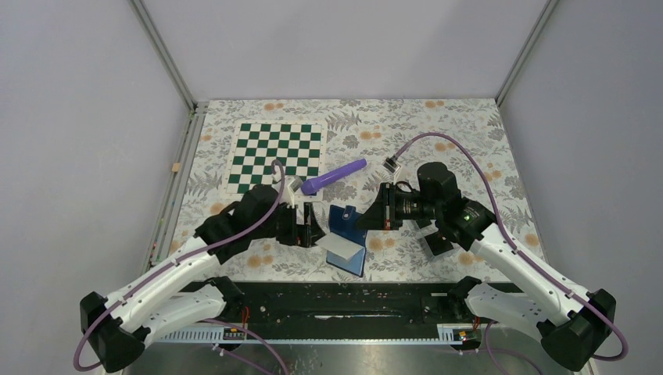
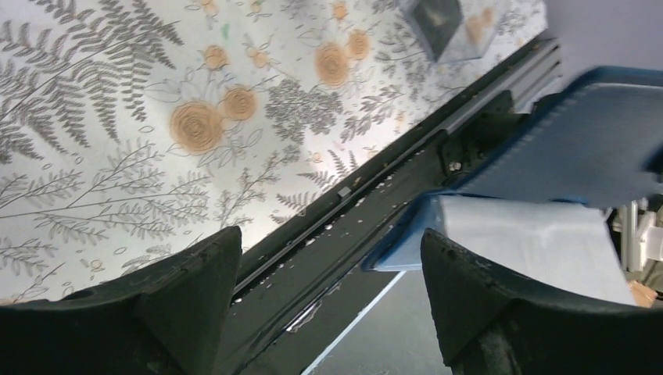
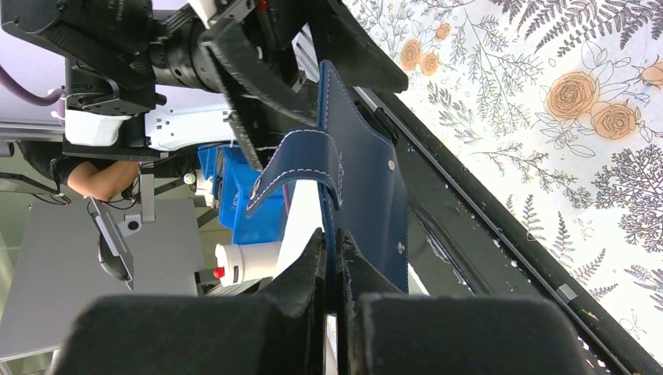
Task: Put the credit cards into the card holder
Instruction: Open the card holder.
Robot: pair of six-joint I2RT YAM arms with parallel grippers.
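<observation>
The card holder [image 1: 349,234] is a navy-blue folding wallet, held open and tilted above the table's near edge, its pale inner pocket [image 1: 338,245] facing the left arm. My right gripper [image 1: 364,221] is shut on the holder's far edge; in the right wrist view the jaws [image 3: 336,254] pinch the navy flap [image 3: 363,168], and the snap tab [image 3: 293,168] curls outward. My left gripper [image 1: 311,226] is open and empty just left of the holder. In the left wrist view [image 2: 328,266] the pale pocket [image 2: 539,234] lies beside the right fingertip. I cannot make out any credit card.
A purple cylinder [image 1: 334,176] lies behind the grippers, and a green checkerboard mat [image 1: 277,156] lies at the back left. A small clear tray [image 2: 446,27] with something dark in it sits on the floral cloth, partly under the right arm [image 1: 435,242]. The black rail [image 1: 344,301] runs along the near edge.
</observation>
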